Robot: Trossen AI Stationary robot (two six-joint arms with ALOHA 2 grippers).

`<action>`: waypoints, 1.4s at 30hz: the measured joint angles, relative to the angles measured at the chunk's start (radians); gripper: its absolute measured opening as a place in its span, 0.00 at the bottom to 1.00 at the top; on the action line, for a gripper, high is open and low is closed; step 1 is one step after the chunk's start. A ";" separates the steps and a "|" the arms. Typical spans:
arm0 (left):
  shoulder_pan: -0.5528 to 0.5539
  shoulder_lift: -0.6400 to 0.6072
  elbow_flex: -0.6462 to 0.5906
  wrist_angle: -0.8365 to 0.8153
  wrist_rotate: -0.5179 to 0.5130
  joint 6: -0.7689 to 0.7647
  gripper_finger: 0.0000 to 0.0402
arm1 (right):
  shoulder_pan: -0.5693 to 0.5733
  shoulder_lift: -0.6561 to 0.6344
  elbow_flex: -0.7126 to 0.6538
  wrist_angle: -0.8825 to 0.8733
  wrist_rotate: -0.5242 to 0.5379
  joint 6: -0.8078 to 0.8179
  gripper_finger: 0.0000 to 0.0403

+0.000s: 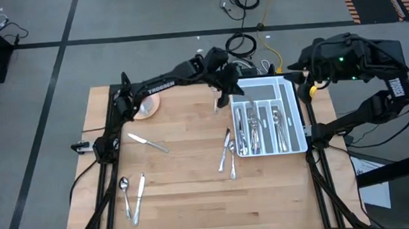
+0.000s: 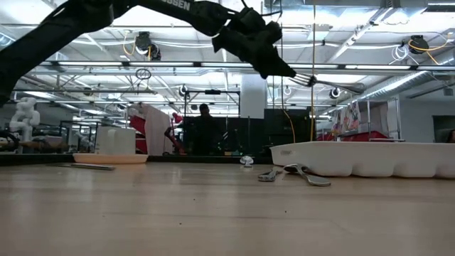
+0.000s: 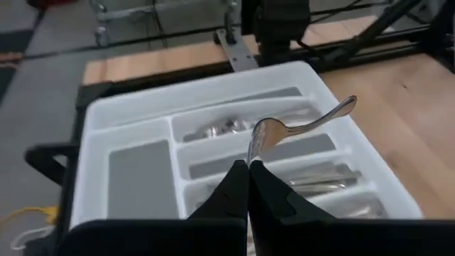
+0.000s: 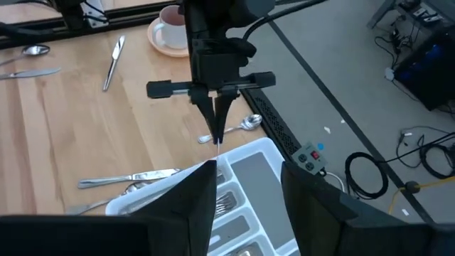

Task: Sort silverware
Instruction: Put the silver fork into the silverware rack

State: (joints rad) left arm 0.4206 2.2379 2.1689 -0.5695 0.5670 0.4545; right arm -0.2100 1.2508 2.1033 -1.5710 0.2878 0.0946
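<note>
My left gripper hovers over the far left corner of the white compartmented tray, shut on one piece of silverware, by its look a fork. Several more pieces lie in the tray's slots. Loose silverware rests flat on the wooden table: a knife, a spoon beside a second knife, and a small cluster by the tray's left wall. My right gripper stands open, high above the table's far right corner, with nothing between its fingers. My left gripper pinches the fork's wide end between its two fingertips. The fingers slant down from the table's left side. The slim handle sticks out beyond them over the tray, lifted clear of it.
A pink saucer with a cup stands at the table's far left. In the low view a person stands in the room behind the table. Bare wood lies in the middle and along the near edge.
</note>
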 joint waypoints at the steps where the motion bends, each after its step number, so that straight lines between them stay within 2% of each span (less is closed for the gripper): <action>1: -0.006 0.000 0.000 0.015 -0.018 0.000 0.00 | 0.000 0.002 0.000 0.000 0.000 -0.002 0.37; 7: -0.033 0.026 0.000 0.186 -0.192 -0.048 0.00 | 0.000 0.011 0.000 0.000 0.000 -0.008 0.37; 14: -0.031 0.054 0.015 0.284 -0.228 -0.130 0.00 | 0.000 0.011 0.000 0.000 -0.001 -0.009 0.37; 18: -0.028 0.057 0.031 0.492 -0.262 -0.221 0.00 | 0.000 0.011 0.000 0.000 0.000 -0.009 0.37; 19: -0.027 0.056 0.042 0.493 -0.258 -0.233 0.00 | 0.000 0.011 0.000 0.000 0.002 -0.009 0.37; 24: -0.002 0.059 0.098 0.150 -0.214 -0.109 0.00 | 0.000 0.011 0.000 0.000 0.002 0.003 0.37; 26: 0.016 0.060 0.109 0.070 -0.182 -0.098 0.00 | 0.000 0.011 0.000 0.000 0.003 0.004 0.37; 35: 0.034 0.090 0.114 -0.026 0.023 -0.138 0.00 | 0.000 0.014 0.000 0.000 0.009 0.006 0.37; 42: 0.009 0.148 0.114 -0.071 0.086 -0.161 0.00 | 0.000 0.014 0.000 0.000 0.029 0.000 0.37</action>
State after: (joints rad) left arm 0.4299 2.3862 2.2829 -0.6407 0.6530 0.2932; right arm -0.2098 1.2644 2.1033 -1.5711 0.3170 0.0944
